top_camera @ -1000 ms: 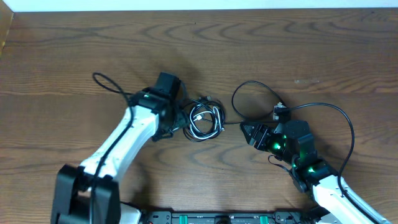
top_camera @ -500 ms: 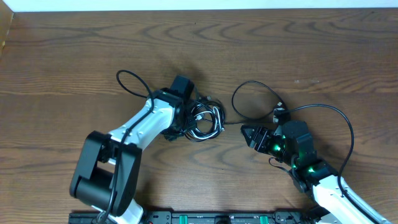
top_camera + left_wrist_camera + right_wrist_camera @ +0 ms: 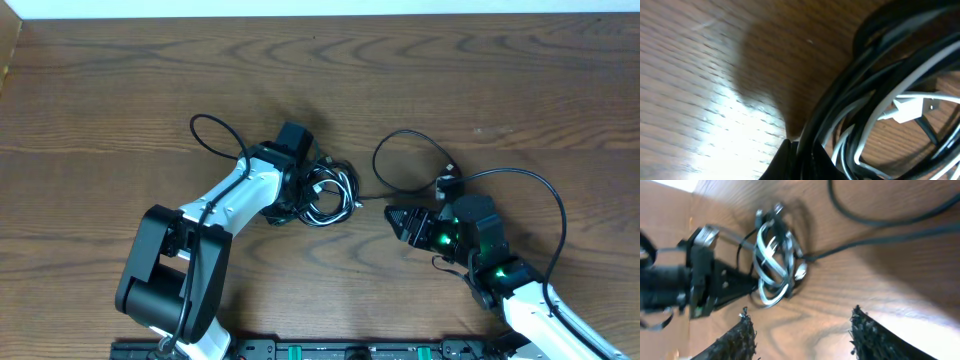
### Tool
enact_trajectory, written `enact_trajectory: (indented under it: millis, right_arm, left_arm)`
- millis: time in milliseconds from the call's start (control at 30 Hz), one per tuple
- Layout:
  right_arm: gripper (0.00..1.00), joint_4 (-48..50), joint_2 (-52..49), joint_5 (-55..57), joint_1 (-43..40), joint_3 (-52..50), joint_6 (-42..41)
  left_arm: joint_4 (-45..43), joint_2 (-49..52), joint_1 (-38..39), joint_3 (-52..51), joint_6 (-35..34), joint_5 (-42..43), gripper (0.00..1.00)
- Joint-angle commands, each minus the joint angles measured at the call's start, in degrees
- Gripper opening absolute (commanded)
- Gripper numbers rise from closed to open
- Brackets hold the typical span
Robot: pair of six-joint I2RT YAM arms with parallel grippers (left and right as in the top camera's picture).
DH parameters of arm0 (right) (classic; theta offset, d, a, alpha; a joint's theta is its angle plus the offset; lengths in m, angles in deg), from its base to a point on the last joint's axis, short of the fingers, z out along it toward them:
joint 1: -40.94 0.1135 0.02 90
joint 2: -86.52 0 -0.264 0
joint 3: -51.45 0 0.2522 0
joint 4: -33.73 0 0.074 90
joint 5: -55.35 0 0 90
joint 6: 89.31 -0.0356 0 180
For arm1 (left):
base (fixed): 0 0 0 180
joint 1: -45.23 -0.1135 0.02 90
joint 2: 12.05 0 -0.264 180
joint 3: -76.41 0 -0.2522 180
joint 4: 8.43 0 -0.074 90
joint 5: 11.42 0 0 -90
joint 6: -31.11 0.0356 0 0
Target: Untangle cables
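Observation:
The cables (image 3: 330, 193) lie in one tangled coil of black and white cords at mid-table. My left gripper (image 3: 303, 194) is at the coil's left edge, shut on a black strand. In the left wrist view its dark fingertips (image 3: 807, 159) pinch that black cable (image 3: 840, 115), and a white plug (image 3: 910, 110) lies inside the loops. My right gripper (image 3: 396, 217) stands open to the right of the coil, apart from it. In the right wrist view its fingers (image 3: 742, 337) frame bare wood, with the coil (image 3: 775, 262) farther ahead.
A thin black cord (image 3: 372, 197) trails from the coil toward the right arm and loops up (image 3: 400, 137). Thicker arm wires arc at the left (image 3: 212, 133) and right (image 3: 555, 205). The table's far edge (image 3: 320, 14) runs along the top.
My left arm moved right to the coil and its jaws closed on a black strand. The right gripper barely moved and stays open.

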Motion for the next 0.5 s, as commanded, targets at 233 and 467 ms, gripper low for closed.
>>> enact_trajectory:
  millis: [233, 467]
  right_arm:
    - [0.55, 0.3, -0.2, -9.5, 0.4, -0.2, -4.0]
    - [0.55, 0.3, -0.2, -2.3, 0.4, -0.2, -4.6]
  left_arm:
    - [-4.6, -6.1, -0.1, -0.4, 1.7, 10.2, 0.07]
    - [-4.5, -10.5, -0.1, -0.4, 2.5, 15.4, 0.08]
